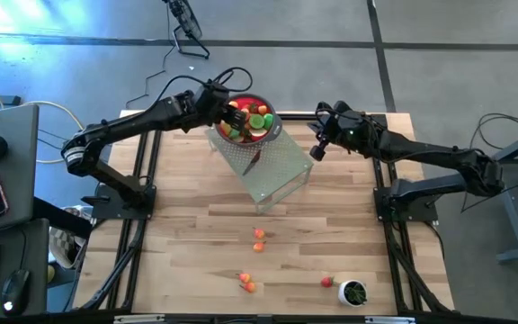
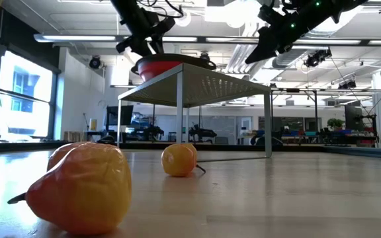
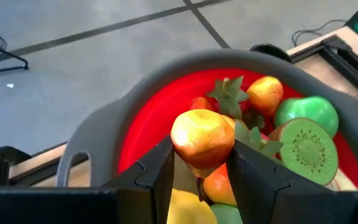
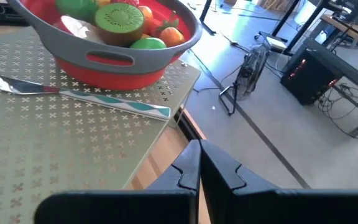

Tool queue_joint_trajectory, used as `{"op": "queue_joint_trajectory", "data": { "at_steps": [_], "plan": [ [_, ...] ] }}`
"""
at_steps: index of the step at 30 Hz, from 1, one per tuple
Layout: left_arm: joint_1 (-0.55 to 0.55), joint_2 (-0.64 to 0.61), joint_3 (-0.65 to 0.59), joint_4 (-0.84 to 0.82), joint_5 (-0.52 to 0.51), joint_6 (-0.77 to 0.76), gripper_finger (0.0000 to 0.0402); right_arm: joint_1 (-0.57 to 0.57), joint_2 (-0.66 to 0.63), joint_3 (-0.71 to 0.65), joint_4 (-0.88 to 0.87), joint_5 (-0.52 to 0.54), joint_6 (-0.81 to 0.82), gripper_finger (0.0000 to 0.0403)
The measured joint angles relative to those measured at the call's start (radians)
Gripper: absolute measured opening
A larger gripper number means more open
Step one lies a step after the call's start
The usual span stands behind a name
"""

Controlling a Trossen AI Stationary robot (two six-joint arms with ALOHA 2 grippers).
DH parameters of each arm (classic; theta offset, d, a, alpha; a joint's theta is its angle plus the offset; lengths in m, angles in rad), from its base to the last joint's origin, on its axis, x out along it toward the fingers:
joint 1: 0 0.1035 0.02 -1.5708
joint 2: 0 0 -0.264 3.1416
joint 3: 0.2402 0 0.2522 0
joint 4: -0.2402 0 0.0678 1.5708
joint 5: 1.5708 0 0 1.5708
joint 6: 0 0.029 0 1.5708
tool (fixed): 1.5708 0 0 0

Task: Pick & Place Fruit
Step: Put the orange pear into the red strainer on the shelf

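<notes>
A red bowl with a grey rim (image 1: 274,118) holds several toy fruit and stands on a raised perforated stand (image 1: 277,171) at the table's far middle. My left gripper (image 1: 235,115) is over the bowl, shut on a yellow-orange fruit (image 3: 202,138). Other fruit in the bowl include a kiwi half (image 3: 307,148) and a green piece (image 3: 307,112). My right gripper (image 1: 317,149) hangs shut and empty beside the stand's right edge. Loose fruit lie on the table nearer the front (image 1: 259,236) (image 1: 246,283) (image 1: 327,282). My left gripper pinches the yellow-orange fruit by its two opposite sides (image 3: 178,144) between its two fingers (image 3: 160,171). The fingers come from the table's left, slanting down. The fruit sits over the other pieces in the bowl; I cannot tell whether it touches them.
A silver knife (image 4: 73,94) lies on the stand next to the bowl (image 4: 123,62). A small white cup with green contents (image 1: 354,292) stands near the front right. In the low view a pear-shaped fruit (image 2: 78,188) and a small orange one (image 2: 179,160) lie close by.
</notes>
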Motion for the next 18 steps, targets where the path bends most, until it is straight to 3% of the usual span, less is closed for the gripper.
{"op": "queue_joint_trajectory", "data": {
  "at_steps": [5,13,18],
  "plan": [
    [0.0,0.0,0.0,0.001,-0.003,0.0,0.0135,0.0,0.0,0.0,0.0,0.0,-0.008,0.0003],
    [0.014,0.002,0.0,0.003,-0.007,0.006,0.0192,0.0,0.0,0.0,-0.002,0.001,-0.01,0.0003],
    [0.013,-0.001,0.0,0.041,-0.005,0.006,0.0202,0.0,0.0,0.0,-0.002,0.001,-0.01,0.0003]
  ]
}}
